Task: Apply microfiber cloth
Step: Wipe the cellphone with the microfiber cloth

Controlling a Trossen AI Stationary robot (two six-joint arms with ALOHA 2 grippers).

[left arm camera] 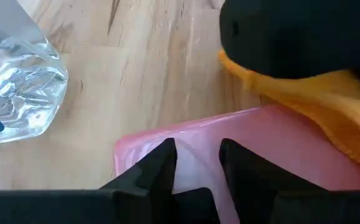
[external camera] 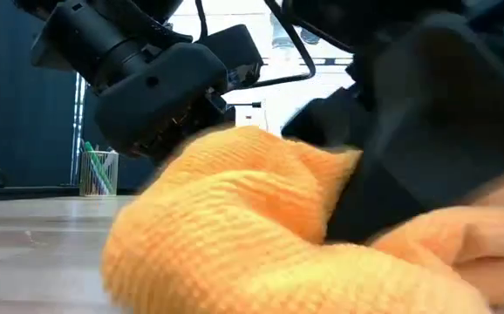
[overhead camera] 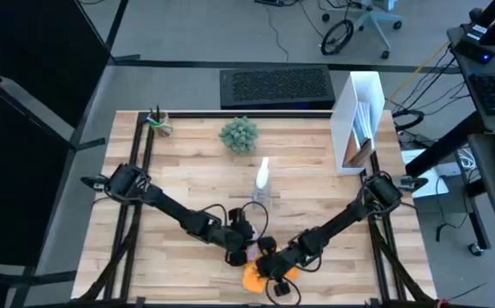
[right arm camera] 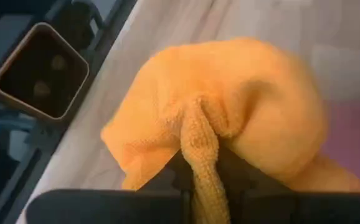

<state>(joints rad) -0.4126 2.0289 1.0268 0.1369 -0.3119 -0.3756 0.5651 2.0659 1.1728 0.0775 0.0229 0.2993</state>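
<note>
The microfiber cloth (overhead camera: 256,276) is bright orange and lies bunched near the table's near edge, at the middle; it fills the low view (external camera: 234,227). Part of it lies over a flat pink slab (left arm camera: 242,140). My right gripper (overhead camera: 265,265) is shut on the cloth (right arm camera: 230,106). My left gripper (overhead camera: 246,251) stands just left of it, above the slab's free corner, its fingers (left arm camera: 161,168) a little apart. My right gripper pinches a raised fold of the cloth (right arm camera: 198,146) between its two fingers, several layers bunched together. The fingers slant down from the table's right. The cloth bulges slack around them and rests on the table and on the slab. My left gripper's two fingertips (left arm camera: 230,155) are down on the slab's pink top face (left arm camera: 195,149), near one corner. They slant down from the table's left, and the slab lies flat on the wood.
A clear spray bottle (overhead camera: 262,182) stands just beyond the grippers, its base close to the slab (left arm camera: 18,81). Farther back are a green plant (overhead camera: 239,134), a pen cup (overhead camera: 158,121) and a white upright box (overhead camera: 360,120). A brown square tub (right arm camera: 40,71) sits past the near edge.
</note>
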